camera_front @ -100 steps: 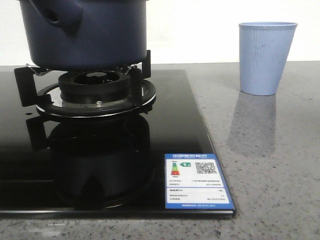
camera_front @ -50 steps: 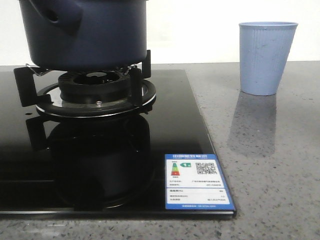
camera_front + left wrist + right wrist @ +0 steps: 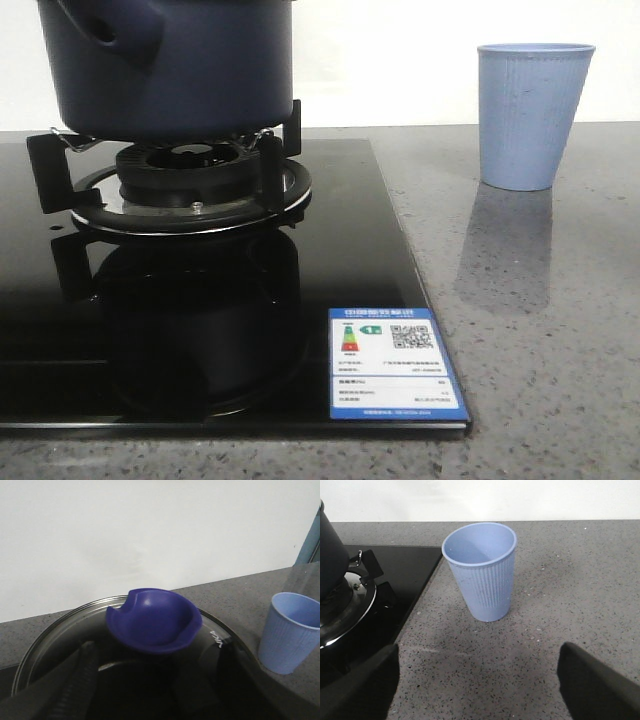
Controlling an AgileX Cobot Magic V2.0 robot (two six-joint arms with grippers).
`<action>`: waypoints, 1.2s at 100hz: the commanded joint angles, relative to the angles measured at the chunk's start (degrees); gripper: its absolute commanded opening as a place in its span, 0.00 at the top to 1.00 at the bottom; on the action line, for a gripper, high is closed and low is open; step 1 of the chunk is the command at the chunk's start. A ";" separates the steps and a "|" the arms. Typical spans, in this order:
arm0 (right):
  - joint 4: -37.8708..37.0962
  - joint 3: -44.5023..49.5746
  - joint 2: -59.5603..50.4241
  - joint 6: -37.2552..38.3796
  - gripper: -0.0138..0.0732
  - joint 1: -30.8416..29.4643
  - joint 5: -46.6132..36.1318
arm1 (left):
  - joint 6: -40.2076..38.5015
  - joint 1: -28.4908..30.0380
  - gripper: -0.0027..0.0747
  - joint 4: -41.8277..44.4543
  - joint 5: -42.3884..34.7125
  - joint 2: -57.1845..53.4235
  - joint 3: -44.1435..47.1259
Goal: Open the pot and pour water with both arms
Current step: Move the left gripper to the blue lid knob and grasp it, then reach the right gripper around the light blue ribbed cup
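Observation:
The dark navy pot (image 3: 190, 80) stands on the gas burner at the far left, its handle stub (image 3: 110, 35) with a round hole facing me; its side also shows in the right wrist view (image 3: 327, 550). In the left wrist view a glass lid (image 3: 55, 622) with a blue bowl-shaped knob (image 3: 152, 622) covers it. My left gripper (image 3: 152, 667) hangs just over the lid, its dark fingers (image 3: 80, 675) spread on either side below the knob, open. My right gripper (image 3: 477, 680) is open and empty above the counter, in front of the pale blue ribbed cup (image 3: 482, 575). Neither gripper shows in the front view.
The burner grate (image 3: 190, 185) sits on a black glass hob (image 3: 340, 250) with a blue energy label (image 3: 395, 365) at its near right corner. The cup (image 3: 533, 115) stands on the grey speckled counter (image 3: 540, 340) right of the hob, and also shows in the left wrist view (image 3: 290, 632). A white wall runs behind.
In the front view the pot's handle stub has crept slightly up and to the left. The cup and hob have not moved.

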 commanded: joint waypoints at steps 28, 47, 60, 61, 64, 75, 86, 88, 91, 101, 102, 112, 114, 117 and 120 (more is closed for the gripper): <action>-0.27 -2.06 0.41 -0.73 0.20 0.13 -4.65 | 0.08 -0.54 0.38 1.12 -4.99 8.55 -8.48; -0.27 -2.06 0.41 -0.73 0.20 0.13 -4.65 | 0.08 -0.54 0.40 1.22 -6.58 9.97 -8.92; -0.48 -2.06 0.41 -0.73 0.20 0.13 -4.65 | 0.08 -0.54 0.48 2.95 -7.09 9.97 -8.92; -0.48 -2.06 0.41 -0.73 0.20 0.13 -4.65 | 0.08 -0.54 0.48 2.95 -7.09 9.97 -8.92; -0.48 -2.06 0.41 -0.73 0.20 0.13 -4.65 | 0.08 -0.54 0.50 3.10 -7.09 9.97 -8.92; -0.67 -1.95 0.54 -0.80 0.20 0.13 -4.65 | 0.08 -0.54 0.52 3.10 -7.09 9.97 -8.92; -0.71 -1.95 1.39 -0.80 0.20 0.13 -4.91 | 0.08 -0.54 0.52 3.10 -8.23 9.62 -8.92; -0.71 -1.95 1.52 -0.80 0.20 0.13 -4.91 | 0.08 -0.54 0.52 3.10 -8.46 9.63 -8.92; -0.71 -1.95 1.75 -0.80 0.20 0.13 -4.99 | 0.08 -0.54 0.52 3.10 -8.69 9.31 -8.92; -0.71 -1.95 3.25 -0.80 0.20 0.13 -5.24 | 0.08 -0.41 0.52 3.10 -9.20 8.03 -8.92; -0.71 -1.95 3.54 -0.80 0.20 0.13 -5.28 | 0.08 -0.41 0.52 3.10 -9.20 7.78 -8.92; -0.71 -1.95 5.73 -0.80 0.20 0.13 -8.03 | 0.08 1.24 0.52 3.10 -9.34 5.67 -8.92; -0.71 -1.95 6.29 -0.80 0.20 0.13 -8.80 | 0.08 1.58 0.52 3.10 -9.34 5.20 -8.92; -0.71 -1.95 7.09 -0.80 0.20 0.13 -10.00 | 0.08 2.54 0.52 3.10 -9.20 4.50 -8.92; -0.71 -1.95 7.91 -0.80 0.20 0.13 -11.17 | 0.08 3.38 0.52 3.10 -9.06 3.83 -8.92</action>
